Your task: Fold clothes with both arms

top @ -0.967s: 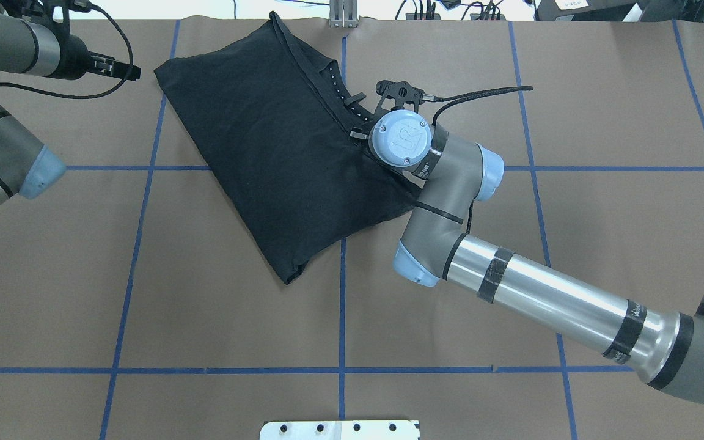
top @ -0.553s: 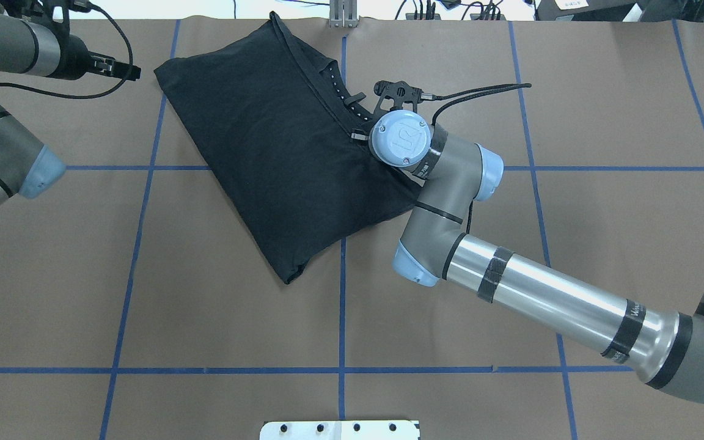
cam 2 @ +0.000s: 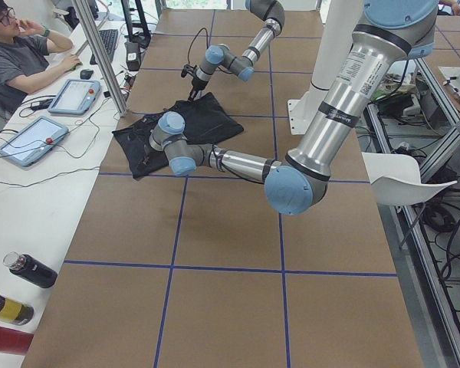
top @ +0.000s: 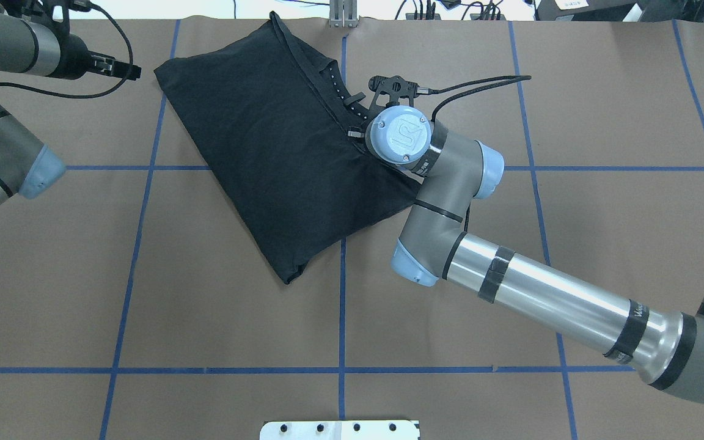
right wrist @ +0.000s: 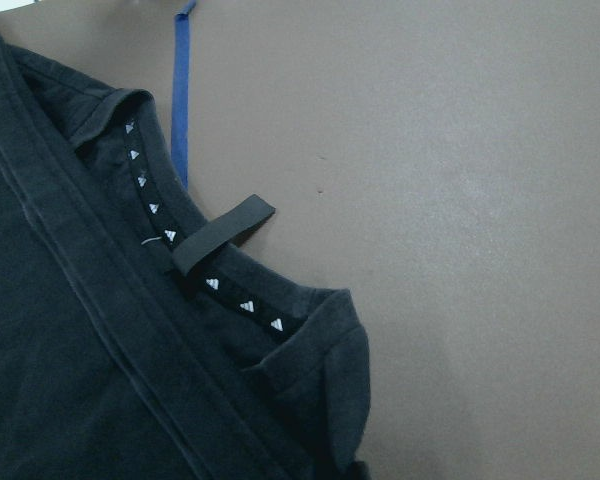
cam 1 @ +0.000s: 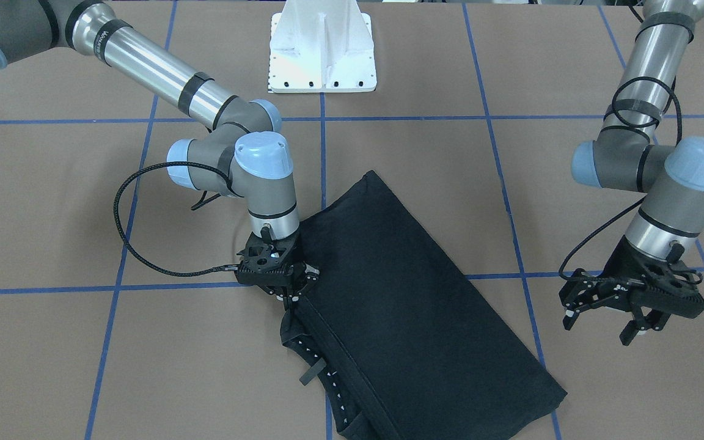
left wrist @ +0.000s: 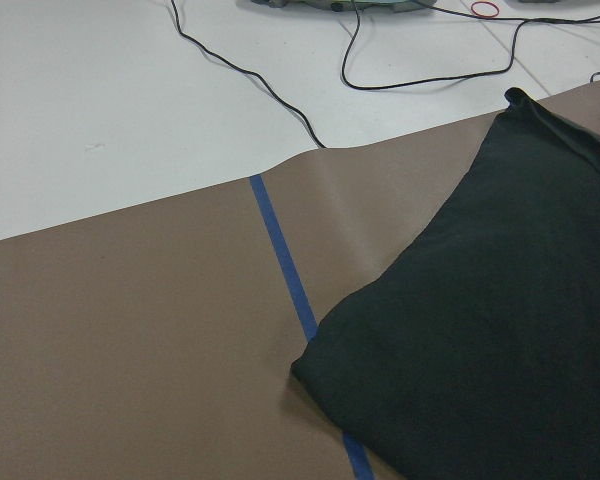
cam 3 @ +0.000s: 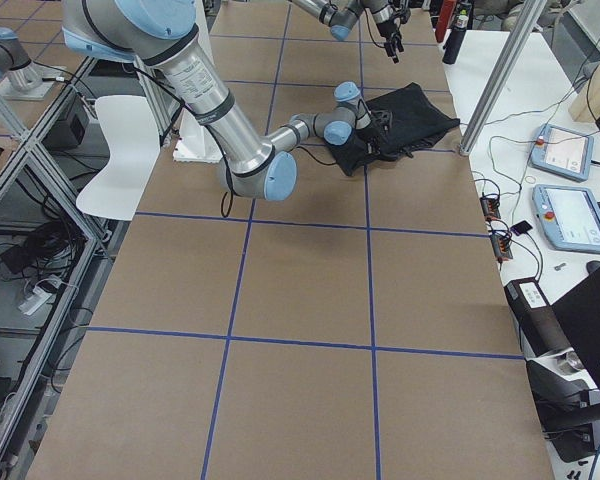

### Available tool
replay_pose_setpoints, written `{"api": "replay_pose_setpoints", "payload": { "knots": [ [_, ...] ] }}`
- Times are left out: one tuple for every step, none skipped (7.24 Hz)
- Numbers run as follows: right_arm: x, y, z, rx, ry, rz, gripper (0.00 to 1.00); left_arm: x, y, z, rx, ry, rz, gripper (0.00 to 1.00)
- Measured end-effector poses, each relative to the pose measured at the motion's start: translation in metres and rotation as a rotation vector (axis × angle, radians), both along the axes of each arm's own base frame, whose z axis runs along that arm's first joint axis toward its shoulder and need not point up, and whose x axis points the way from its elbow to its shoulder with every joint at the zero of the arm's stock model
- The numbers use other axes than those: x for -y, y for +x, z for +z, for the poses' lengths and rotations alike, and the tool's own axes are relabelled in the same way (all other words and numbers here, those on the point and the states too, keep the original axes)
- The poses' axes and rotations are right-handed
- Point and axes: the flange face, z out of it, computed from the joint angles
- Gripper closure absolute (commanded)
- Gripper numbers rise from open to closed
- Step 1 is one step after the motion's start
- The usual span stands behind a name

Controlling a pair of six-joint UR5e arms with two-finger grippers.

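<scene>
1. Black tee [top: 278,153]: folded into a slanted rectangle, flat at table's 12 o'clock, collar w/ white-triangle tape on its 2 o'clock edge.
2. R gripper [cam 1: 289,299] down at collar edge.
3. L gripper [cam 1: 599,327] fingers spread, off tee's 10 o'clock.

Brown table [top: 205,318], blue tape grid [top: 341,318]; folded black T-shirt [top: 278,159] flat near far edge.
</scene>
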Motion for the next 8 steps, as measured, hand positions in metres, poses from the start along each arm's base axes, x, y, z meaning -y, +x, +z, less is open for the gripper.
{"api": "replay_pose_setpoints", "payload": {
  "knots": [
    [-0.015,0.008,0.004,0.014,0.005,-0.009,1.00,0.000,0.000,-0.001,-0.002,-0.001,0.000,0.00],
    [-0.041,0.015,0.010,0.027,0.009,-0.027,1.00,-0.001,0.001,-0.001,-0.005,-0.002,0.000,0.00],
    [-0.071,0.022,0.011,0.033,0.008,-0.043,1.00,-0.002,0.003,-0.001,-0.008,-0.006,0.000,0.00],
    [-0.105,0.027,0.009,0.036,0.008,-0.056,1.00,-0.003,0.007,-0.002,-0.014,-0.010,0.002,0.00],
    [-0.138,0.029,0.008,0.041,0.014,-0.068,1.00,-0.005,0.011,-0.003,-0.019,-0.009,0.005,0.00],
    [-0.169,0.033,0.006,0.053,0.020,-0.081,1.00,-0.007,0.015,-0.005,-0.025,-0.005,0.008,0.00],
    [-0.196,0.037,0.008,0.062,0.026,-0.090,1.00,-0.008,0.017,-0.006,-0.031,-0.005,0.010,0.00],
    [-0.215,0.039,0.011,0.065,0.030,-0.095,1.00,-0.009,0.019,-0.008,-0.037,-0.007,0.009,0.00]
  ]
}}
